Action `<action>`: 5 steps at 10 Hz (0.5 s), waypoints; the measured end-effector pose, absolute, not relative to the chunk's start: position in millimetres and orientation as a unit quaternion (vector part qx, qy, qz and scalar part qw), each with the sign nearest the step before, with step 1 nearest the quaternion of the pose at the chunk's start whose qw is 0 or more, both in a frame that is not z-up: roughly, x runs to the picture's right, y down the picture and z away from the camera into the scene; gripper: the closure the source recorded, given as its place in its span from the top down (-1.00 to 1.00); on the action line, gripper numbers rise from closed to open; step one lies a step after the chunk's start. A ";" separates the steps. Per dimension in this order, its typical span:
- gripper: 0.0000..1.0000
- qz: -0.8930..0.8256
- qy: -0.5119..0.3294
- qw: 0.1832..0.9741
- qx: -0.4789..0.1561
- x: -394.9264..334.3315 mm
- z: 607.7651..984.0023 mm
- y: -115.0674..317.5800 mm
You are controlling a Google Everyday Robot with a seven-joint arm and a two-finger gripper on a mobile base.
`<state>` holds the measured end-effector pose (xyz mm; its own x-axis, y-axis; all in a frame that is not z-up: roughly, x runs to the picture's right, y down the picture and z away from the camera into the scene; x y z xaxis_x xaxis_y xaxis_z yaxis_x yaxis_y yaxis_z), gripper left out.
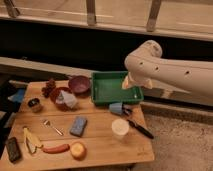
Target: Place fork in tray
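- My gripper [131, 83] hangs at the end of my white arm [175, 70], over the right end of the green tray [110, 89], close to its right rim.
- My jaws are spread wide and I see nothing between them.
- The fork [52, 127] is well away from my jaws, down and to the left in the camera view. It lies flat on the wooden table [100, 146], outside the tray.
- Just beside the fork, on the side nearer my jaws, lies a blue sponge [78, 126].
- Beyond the fork from my jaws lie a banana peel [31, 140] and a reddish sausage [55, 148], with a round orange fruit [78, 150] next to the sausage.
- Two dark-red bowls sit left of the tray. The far bowl [79, 84] is close to the tray wall; the near bowl [59, 94] holds something pale and crumpled.
- Below my jaws, by the middle of the tray's front wall, a small blue cup [117, 108] lies on the table.
- Further down from it stand a white cup [120, 128] and a black-handled knife [141, 130], the knife angled toward the table's right edge.
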<state>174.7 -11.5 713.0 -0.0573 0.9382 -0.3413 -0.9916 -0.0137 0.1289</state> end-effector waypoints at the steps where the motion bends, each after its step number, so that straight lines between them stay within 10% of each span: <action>1: 0.60 0.706 0.166 0.684 -0.079 174.1 712.5 -11.7; 5: 0.60 0.651 0.133 0.739 -0.107 118.3 714.5 -17.8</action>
<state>118.3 -17.8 714.5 0.1165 0.9345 -0.3362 -0.9915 0.1293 0.0157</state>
